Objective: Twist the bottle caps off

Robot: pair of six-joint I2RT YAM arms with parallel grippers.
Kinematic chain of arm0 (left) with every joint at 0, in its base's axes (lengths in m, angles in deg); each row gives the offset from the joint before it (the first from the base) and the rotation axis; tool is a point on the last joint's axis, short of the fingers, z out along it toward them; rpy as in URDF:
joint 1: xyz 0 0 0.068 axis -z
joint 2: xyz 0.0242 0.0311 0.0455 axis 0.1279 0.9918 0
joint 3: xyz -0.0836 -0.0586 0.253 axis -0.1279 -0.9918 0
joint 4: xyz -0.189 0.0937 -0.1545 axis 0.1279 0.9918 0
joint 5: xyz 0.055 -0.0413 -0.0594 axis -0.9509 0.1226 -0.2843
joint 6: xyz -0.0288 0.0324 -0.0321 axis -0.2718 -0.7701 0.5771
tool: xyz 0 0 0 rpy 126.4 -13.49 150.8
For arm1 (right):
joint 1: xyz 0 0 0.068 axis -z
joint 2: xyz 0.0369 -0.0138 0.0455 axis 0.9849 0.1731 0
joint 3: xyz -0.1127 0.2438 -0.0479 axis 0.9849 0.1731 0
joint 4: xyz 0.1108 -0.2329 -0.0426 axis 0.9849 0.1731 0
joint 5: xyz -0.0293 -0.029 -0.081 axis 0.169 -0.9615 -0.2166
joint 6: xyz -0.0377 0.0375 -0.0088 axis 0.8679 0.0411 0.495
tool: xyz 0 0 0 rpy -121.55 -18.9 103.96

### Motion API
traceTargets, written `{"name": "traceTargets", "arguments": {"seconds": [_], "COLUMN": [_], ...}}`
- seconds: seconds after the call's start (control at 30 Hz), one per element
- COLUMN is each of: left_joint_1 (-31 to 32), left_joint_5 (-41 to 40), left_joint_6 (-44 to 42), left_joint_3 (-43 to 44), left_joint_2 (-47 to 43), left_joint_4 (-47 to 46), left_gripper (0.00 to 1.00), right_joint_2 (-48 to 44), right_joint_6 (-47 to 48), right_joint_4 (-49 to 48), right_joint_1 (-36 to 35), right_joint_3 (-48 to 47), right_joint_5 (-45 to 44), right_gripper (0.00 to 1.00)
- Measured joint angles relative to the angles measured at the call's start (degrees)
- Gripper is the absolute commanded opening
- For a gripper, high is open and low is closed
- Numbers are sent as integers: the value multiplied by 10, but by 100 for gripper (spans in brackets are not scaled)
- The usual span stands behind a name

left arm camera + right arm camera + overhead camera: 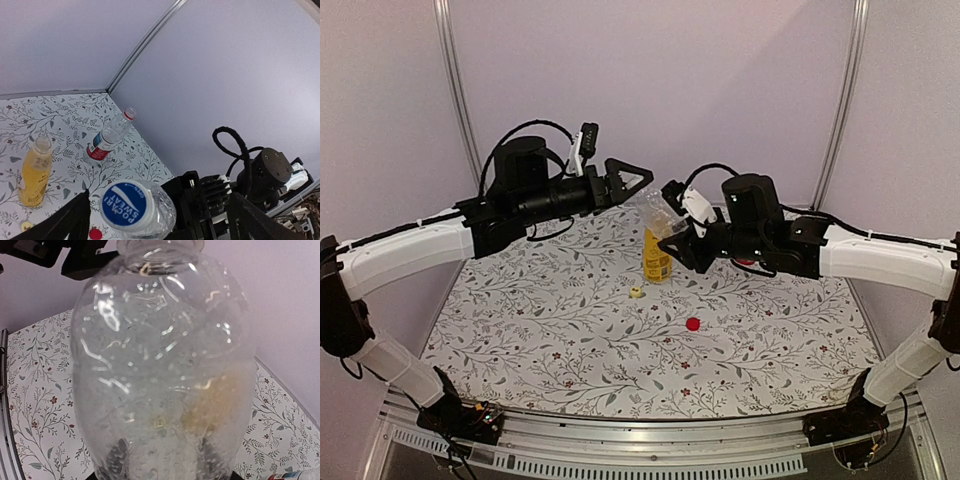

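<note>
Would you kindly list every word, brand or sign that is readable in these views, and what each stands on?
"POCARI SWEAT": white print on the round blue plastic cap of the clear unlabelled plastic bottle.
"OPEN": small, near that cap's rim, barely legible.
Red label on the clear plastic bottle standing upright: print too small to read.
Bottle of yellow-orange liquid: print too small to read.

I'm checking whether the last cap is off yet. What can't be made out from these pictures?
Blue cap: the left wrist view shows only its top; its thread is hidden, so loosened or not is unclear.
Red-labelled bottle: top view, mostly hidden behind the right arm; right wrist view, cut by the bottom edge.
Right gripper: right wrist view, only dark blurs through the clear bottle.
</note>
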Motion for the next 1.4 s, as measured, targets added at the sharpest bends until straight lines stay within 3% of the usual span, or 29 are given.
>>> {"name": "traceTargets", "arguments": {"seconds": [0.23, 0.63, 0.9, 1.4], "left_joint_1": [-40, -67, -67, -58], "left_joint_5": [67, 300, 371, 384], "left_joint_6": [-65, -163, -170, -169], "left_joint_3": [-84, -82, -72, -66], "left_joint_2": [-81, -82, -55, -46], "left_joint_4": [-76, -162, -188, -201], "left_gripper": [96, 78, 66, 53], "right_joint_2": [-22, -41, -41, -40], "right_joint_6": [-15, -45, -60, -71], "right_joint_4": [-7, -45, -63, -73], "right_joint_1": [12, 28, 38, 38], "right_joint_3": [24, 40, 40, 40], "right_joint_5": [125, 353, 404, 421], "right_gripper": [30, 30, 30, 30]}}
